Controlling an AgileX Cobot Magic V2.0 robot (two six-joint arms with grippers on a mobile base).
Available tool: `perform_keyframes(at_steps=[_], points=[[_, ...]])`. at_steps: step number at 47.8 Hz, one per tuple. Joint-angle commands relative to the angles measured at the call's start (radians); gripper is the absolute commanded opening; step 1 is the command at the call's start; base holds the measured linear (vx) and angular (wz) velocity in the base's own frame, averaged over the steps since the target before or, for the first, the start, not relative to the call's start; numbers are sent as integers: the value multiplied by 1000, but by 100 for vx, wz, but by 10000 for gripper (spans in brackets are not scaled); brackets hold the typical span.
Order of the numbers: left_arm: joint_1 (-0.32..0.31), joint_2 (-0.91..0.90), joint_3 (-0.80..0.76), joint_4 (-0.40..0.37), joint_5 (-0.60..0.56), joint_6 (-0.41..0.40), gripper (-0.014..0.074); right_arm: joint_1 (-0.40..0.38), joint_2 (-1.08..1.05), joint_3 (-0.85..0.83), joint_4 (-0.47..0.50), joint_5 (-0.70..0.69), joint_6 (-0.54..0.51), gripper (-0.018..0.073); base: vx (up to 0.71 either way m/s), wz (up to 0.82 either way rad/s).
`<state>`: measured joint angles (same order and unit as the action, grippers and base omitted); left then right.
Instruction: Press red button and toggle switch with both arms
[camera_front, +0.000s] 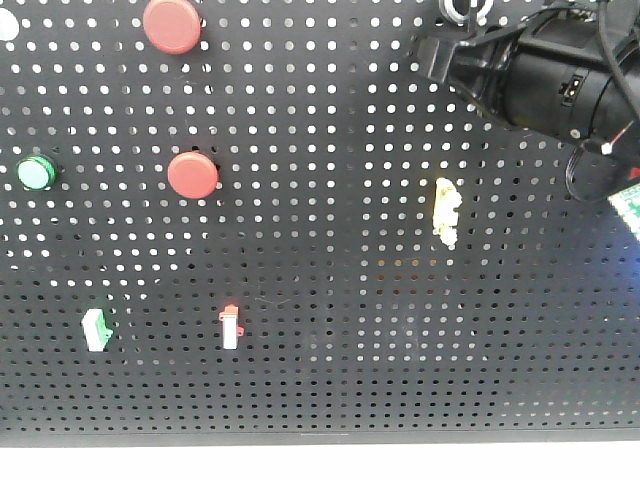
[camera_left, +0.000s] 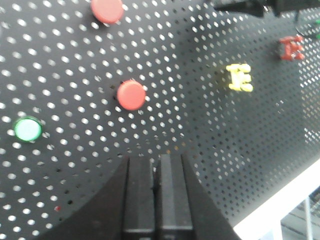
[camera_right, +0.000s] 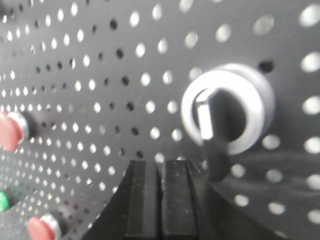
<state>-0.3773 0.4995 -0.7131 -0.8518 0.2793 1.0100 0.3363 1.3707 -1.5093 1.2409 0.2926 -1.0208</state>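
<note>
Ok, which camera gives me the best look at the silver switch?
Right wrist view: the silver switch sits close, lever visible, above the shut right fingers. The front view shows only a sliver behind the right arm; the left wrist view misses it.

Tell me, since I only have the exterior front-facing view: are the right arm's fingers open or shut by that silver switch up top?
Observer: Shut. The right gripper has its fingers pressed together, below and left of the silver switch.
Operator: And the left arm? I can't see it.
Observer: The left gripper is shut too, aimed at the board, with the lower red button ahead of its tips.
Operator: Anything on the board I'm missing?
Observer: A small red clip, right of the yellow clip.
</note>
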Motion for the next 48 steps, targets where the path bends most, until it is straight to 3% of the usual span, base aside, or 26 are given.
perform_keyframes(at_steps=[1,31,48], points=[[-1,10,-27,-25,-45,-8,2,-5,-30,-34,47,-47,-15,-3,0,0],[-1,10,-27,-25,-17,-8,2,-5,-38,-34,68,-184,-113,-3,0,0],[-1,10,-27,-25,-8,-8,2,-82,-66,-34,60,-168,-106,-3,0,0]])
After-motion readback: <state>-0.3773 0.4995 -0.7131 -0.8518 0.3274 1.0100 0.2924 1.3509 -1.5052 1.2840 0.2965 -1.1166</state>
